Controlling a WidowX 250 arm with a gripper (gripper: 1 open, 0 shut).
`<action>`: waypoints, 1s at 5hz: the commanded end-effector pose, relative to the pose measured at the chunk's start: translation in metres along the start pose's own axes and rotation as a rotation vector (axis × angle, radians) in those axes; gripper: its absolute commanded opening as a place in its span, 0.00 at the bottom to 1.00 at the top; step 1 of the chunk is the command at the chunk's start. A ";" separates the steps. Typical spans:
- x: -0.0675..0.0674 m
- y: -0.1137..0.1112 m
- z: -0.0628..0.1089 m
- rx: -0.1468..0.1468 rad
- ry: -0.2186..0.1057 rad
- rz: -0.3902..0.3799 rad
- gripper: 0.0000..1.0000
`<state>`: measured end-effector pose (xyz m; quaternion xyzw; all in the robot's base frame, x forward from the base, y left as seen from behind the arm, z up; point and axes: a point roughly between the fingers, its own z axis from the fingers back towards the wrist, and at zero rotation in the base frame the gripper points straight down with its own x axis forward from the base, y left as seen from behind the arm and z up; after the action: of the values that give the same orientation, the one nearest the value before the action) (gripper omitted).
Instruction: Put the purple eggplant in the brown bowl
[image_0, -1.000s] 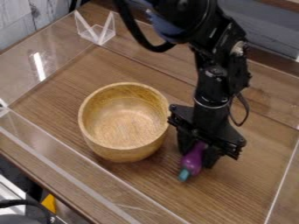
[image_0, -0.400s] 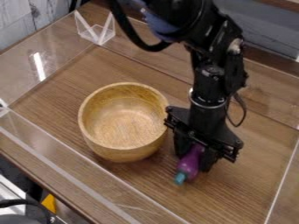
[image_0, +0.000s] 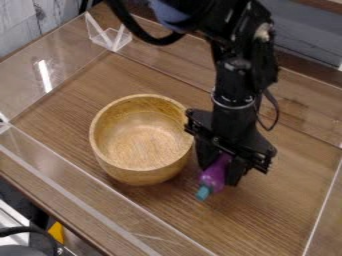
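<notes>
The brown bowl (image_0: 140, 137) stands just left of the hand (image_0: 227, 172), its mouth unblocked, while bare bench (image_0: 287, 215) lies toward the right edge.

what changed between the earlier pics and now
The gripper, shut on the purple eggplant, has lifted it a little and carried it slightly left, toward the brown bowl. The grip was already on the eggplant a second ago. The bowl is empty and has not moved on the wooden table.
</notes>
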<state>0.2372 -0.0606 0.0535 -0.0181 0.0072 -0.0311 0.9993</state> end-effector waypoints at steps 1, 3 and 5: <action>0.002 0.007 0.022 -0.007 -0.066 0.005 0.00; -0.006 0.045 0.038 0.014 -0.101 0.020 0.00; 0.009 0.039 0.033 0.027 -0.119 -0.048 0.00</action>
<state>0.2410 -0.0202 0.0765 -0.0084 -0.0312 -0.0448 0.9985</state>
